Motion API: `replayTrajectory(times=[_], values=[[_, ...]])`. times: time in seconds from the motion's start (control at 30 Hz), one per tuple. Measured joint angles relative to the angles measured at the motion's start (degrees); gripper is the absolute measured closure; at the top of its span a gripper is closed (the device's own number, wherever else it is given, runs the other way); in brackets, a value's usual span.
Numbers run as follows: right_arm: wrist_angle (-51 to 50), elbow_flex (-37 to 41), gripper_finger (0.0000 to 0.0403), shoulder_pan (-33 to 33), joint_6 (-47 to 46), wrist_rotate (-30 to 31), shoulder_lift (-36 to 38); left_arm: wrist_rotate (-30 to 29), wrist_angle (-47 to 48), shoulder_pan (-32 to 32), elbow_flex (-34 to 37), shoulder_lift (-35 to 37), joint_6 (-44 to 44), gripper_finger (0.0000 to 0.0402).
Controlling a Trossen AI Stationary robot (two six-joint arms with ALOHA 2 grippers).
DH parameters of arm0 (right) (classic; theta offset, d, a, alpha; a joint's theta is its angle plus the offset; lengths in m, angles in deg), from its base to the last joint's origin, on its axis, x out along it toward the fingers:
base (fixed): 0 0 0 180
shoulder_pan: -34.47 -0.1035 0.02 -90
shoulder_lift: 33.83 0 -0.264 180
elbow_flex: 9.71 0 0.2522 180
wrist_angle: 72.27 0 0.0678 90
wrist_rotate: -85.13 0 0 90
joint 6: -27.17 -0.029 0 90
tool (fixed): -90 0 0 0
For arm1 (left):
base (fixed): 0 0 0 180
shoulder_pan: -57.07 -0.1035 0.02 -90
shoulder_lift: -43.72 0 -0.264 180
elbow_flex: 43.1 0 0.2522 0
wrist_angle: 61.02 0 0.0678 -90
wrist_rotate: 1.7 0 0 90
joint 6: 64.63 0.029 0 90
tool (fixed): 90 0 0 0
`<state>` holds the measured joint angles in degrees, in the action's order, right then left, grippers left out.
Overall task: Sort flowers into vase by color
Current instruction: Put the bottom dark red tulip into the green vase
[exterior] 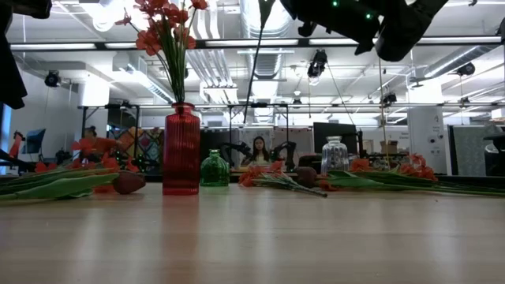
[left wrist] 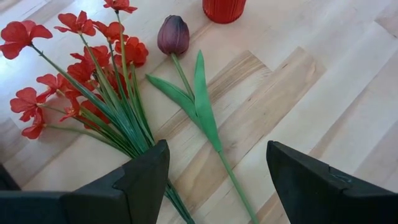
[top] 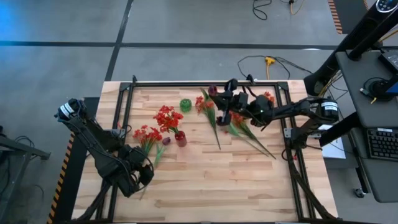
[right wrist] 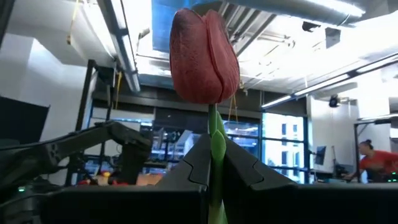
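Observation:
My right gripper point(right wrist: 214, 167) is shut on a dark purple tulip point(right wrist: 204, 56) and holds it in the air over the table's far middle point(top: 213, 91). A red vase point(top: 180, 138) stands mid-table on its base, with red blooms point(top: 166, 117) in it. A bunch of red flowers point(left wrist: 74, 68) and a second purple tulip point(left wrist: 173, 34) lie flat on the wood. My left gripper point(left wrist: 214, 186) hovers open just above their stems, near the left front point(top: 140, 174). Orange-red flowers point(top: 239, 124) lie on the table at the right. My right gripper pinches the tulip's stem a little below the bud point(right wrist: 215, 134) between its two fingers. The fingers slant upward, so the bud stands upright above their tips. The rest of the stem point(exterior: 256, 63) hangs down below, clear of the table.
A small green vase point(top: 185, 104) stands behind the red one, and a clear glass vase point(exterior: 334, 155) stands farther right. More flowers point(exterior: 276, 177) lie between them. A black frame rail point(top: 205, 84) runs round the table. A person point(exterior: 258, 150) sits in the room beyond.

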<state>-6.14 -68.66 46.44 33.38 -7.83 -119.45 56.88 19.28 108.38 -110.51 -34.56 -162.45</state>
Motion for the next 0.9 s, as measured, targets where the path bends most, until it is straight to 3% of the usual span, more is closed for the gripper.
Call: replayTrajectory(times=[0.17,0.9], values=[[0.09,-0.02,0.039,1.56,2.53,4.47,1.44,0.0,0.07,0.0,0.02,0.0,0.0,0.0151],[-1.59,-0.02,0.039,2.99,1.49,4.51,1.94,-0.04,0.55,-0.02,0.04,0.04,0.0,0.0151]])
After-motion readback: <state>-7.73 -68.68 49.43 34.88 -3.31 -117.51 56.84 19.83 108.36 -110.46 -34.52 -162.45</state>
